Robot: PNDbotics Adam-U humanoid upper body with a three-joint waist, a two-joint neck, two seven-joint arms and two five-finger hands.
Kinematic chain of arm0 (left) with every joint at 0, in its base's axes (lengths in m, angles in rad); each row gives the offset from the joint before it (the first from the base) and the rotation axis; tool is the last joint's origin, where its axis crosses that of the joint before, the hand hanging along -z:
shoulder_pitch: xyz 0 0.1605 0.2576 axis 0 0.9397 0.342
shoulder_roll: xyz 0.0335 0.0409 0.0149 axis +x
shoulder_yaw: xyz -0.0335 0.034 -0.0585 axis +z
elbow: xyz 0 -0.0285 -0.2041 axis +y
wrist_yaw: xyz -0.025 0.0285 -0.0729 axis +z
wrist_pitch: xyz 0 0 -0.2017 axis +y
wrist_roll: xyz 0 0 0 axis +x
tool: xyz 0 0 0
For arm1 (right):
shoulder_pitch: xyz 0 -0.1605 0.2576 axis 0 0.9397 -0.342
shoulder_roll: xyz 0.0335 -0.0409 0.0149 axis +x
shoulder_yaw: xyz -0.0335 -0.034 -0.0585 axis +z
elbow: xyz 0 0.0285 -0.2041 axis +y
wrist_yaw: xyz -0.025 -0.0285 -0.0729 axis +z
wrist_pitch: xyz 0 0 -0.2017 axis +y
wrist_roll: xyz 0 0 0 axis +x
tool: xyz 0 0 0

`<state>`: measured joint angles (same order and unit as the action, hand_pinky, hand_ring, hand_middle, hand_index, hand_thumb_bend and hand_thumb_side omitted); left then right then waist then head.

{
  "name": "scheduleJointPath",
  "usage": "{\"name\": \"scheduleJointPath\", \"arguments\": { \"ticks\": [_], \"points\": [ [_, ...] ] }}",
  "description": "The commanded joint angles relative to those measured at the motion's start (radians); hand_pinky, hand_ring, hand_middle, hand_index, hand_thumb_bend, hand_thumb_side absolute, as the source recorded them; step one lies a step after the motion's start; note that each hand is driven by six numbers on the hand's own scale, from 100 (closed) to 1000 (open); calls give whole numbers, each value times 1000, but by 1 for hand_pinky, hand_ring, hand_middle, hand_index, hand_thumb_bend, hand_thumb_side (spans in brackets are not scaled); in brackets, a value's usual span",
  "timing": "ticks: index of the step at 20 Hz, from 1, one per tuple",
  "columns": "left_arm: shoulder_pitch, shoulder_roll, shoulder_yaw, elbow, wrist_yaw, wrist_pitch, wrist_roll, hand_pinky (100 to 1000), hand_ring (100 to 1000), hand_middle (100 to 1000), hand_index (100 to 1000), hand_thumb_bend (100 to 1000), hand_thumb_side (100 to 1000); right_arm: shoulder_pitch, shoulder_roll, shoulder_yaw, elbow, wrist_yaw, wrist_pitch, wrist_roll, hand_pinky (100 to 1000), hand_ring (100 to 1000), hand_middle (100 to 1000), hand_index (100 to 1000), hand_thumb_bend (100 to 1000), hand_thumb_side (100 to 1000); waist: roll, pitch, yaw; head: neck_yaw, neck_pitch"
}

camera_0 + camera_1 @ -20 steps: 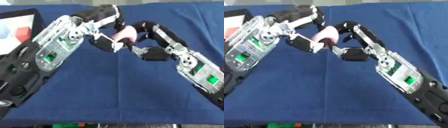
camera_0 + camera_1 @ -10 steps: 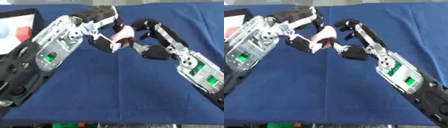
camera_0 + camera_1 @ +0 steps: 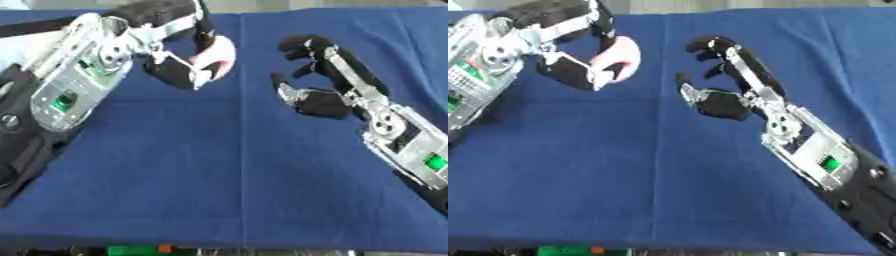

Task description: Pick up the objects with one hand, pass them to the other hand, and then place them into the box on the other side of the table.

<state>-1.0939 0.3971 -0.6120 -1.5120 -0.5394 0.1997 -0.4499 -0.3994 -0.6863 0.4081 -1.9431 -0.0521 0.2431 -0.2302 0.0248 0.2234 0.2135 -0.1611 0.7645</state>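
Blue tablecloth [image 3: 219, 175] below, left hand [image 3: 188, 60] curls round a pink object [image 3: 217, 56] — apparently received — right hand [image 3: 311, 75] beside it, fingers relaxed, empty.

I see a pink-and-white obj [image 3: 214, 59] at abt 11 o'clock, against my black left hand [image 3: 179, 70]. Right hand [image 3: 315, 95] at 2 o'clock is black too; both forearms silver w/ small green patches. Tablecloth [image 3: 219, 190] is solid dark blue, no pattern. Green & orange bits at 6 o'clock edge.
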Motion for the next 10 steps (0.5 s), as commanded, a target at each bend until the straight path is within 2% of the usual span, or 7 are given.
{"name": "scheduleJointPath", "arguments": {
  "ticks": [1, 4, 6, 10],
  "points": [
    [-5, 63, 47, -19, 17, 17, 13, 727, 625, 493, 403, 100, 100, -4, -34, -18, -24, -23, 4, -8, 682, 824, 858, 772, 153, 226, -1, -23, 2, 7, 6],
    [4, 100, 75, -14, 21, 30, 28, 726, 624, 493, 403, 100, 100, 0, -41, -25, -30, -28, 9, -12, 680, 821, 851, 769, 176, 214, -1, -25, 5, 12, 6],
    [10, 123, 89, -4, 18, 37, 38, 724, 625, 493, 403, 109, 100, 3, -45, -29, -34, -25, 14, -15, 678, 812, 835, 762, 241, 182, -2, -26, 6, 18, 6],
    [25, 159, 117, 14, 20, 47, 55, 728, 625, 494, 404, 100, 100, 10, -50, -32, -41, -13, 31, -11, 676, 808, 837, 760, 258, 176, -3, -26, 8, 32, 6]
  ]
}}
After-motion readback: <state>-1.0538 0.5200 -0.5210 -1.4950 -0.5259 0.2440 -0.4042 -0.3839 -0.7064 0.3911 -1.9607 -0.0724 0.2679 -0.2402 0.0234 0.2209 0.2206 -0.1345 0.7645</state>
